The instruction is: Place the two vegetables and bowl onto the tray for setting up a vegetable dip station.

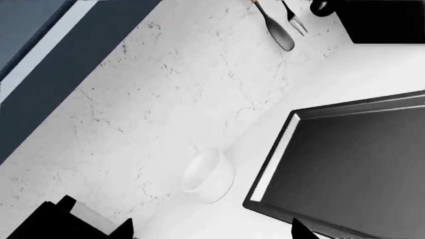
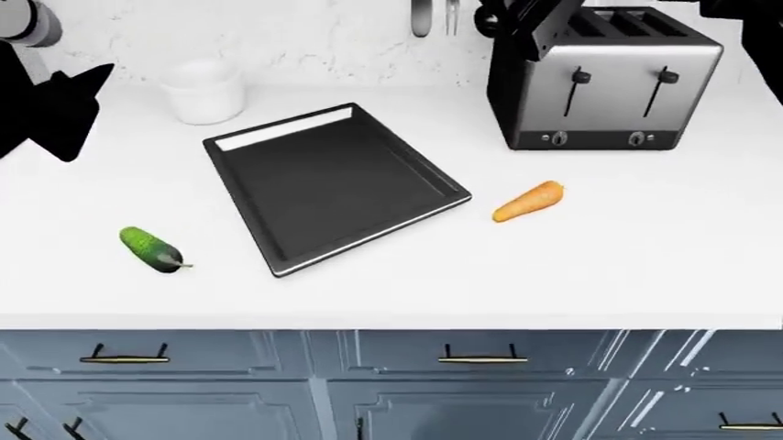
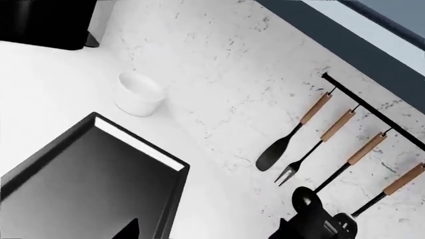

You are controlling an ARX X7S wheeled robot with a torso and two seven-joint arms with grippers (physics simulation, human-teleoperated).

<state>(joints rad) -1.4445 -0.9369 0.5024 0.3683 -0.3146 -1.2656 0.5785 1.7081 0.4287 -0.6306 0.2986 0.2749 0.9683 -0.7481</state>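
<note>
1. Cabinet fronts [image 2: 367,385] with drawer handles fill the nearest band of the head view, below the counter's [image 2: 636,266] front edge.
2. Cucumber [image 2: 150,249], dark green and bumpy, lies near the front left of the counter, apart from the tray.
3. Tray [image 2: 330,183], black and low-rimmed, sits turned at an angle mid-counter; nothing lies in it.
4. Carrot [image 2: 529,202] rests just right of the tray's right corner, not touching it, in front of the toaster [image 2: 606,82].
5. Bowl [image 2: 204,89], white and deep, stands far left against the marbled wall, beyond the tray's far-left corner and apart from it; I cannot tell whether it holds anything.
6. Left gripper [image 2: 49,105] shows as a dark shape at the far left, raised, touching nothing; how wide it stands cannot be told.
7. Right gripper [image 2: 533,18] is a dark shape above the toaster's far left; its opening cannot be told either, and nothing is seen in it.
8. Utensils [image 3: 312,144] with wooden handles hang from a wall rail [image 3: 371,107], clear only in the right wrist view; the head view crops them.
</note>
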